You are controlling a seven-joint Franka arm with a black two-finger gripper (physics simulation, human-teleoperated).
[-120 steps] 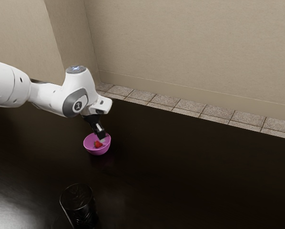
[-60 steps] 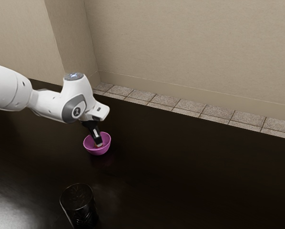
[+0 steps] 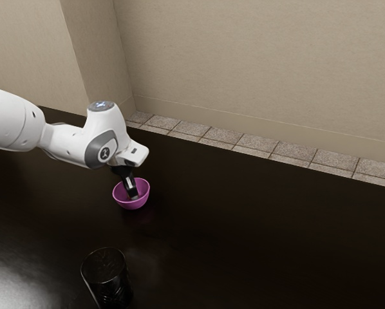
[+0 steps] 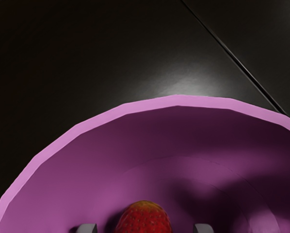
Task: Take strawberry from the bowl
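Note:
My black gripper (image 3: 133, 194) reaches down into the pink-purple bowl (image 3: 134, 205), its fingertips inside the rim. Seen from the wrist, the red strawberry (image 4: 144, 220) lies low inside the bowl (image 4: 150, 103). It sits between the two grey fingertips of the gripper (image 4: 145, 228), which stand apart with a gap on each side of the fruit. The gripper is open. The lower part of the strawberry is cut off at the wrist view's edge.
A dark cylindrical container (image 3: 107, 277) stands on the black table (image 3: 244, 225), toward the exterior view's lower left. Beyond the table's far edge are floor tiles (image 3: 257, 141) and a beige wall (image 3: 257, 58).
Over the last second my hand has come down a little, and the fingertips are now inside the bowl. The bowl has stayed where it was.

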